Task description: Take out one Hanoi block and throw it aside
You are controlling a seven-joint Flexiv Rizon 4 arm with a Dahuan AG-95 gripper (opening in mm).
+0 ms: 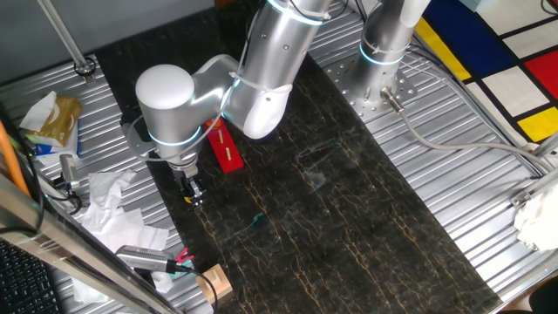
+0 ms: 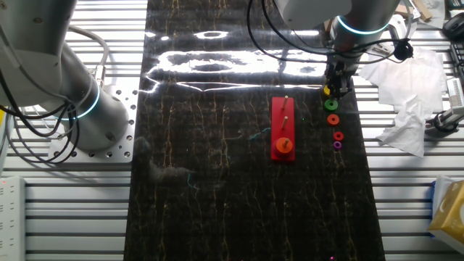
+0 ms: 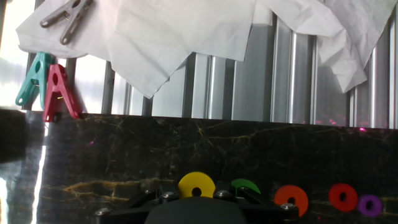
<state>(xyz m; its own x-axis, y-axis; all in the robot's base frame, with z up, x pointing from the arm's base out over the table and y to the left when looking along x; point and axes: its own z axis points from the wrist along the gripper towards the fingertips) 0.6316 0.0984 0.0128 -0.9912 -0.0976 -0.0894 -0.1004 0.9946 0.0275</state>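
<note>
Dark marble counter [image 2: 217,181] on a slatted metal bench, crumpled paper [image 3: 186,31] at the edge. Red peg base [image 2: 283,129] at frame centre keeps one orange disc. Yellow block [image 3: 196,185] lies off the base, heading a row with green ring [image 3: 245,185] and smaller rings, bottom of hand view. Fingers [image 2: 336,85] sit right at it; grip state cannot be told. Removal looks done, throw pending.

Your work surface – a dark marbled mat [image 2: 217,181] over ribbed metal table [image 2: 65,217].

On the mat you have a red peg base [image 2: 283,129] and, beside it, a row of rings – yellow Hanoi block [image 3: 196,185], green [image 2: 331,105], orange [image 2: 333,119], red [image 2: 338,135], purple [image 2: 337,145].
</note>
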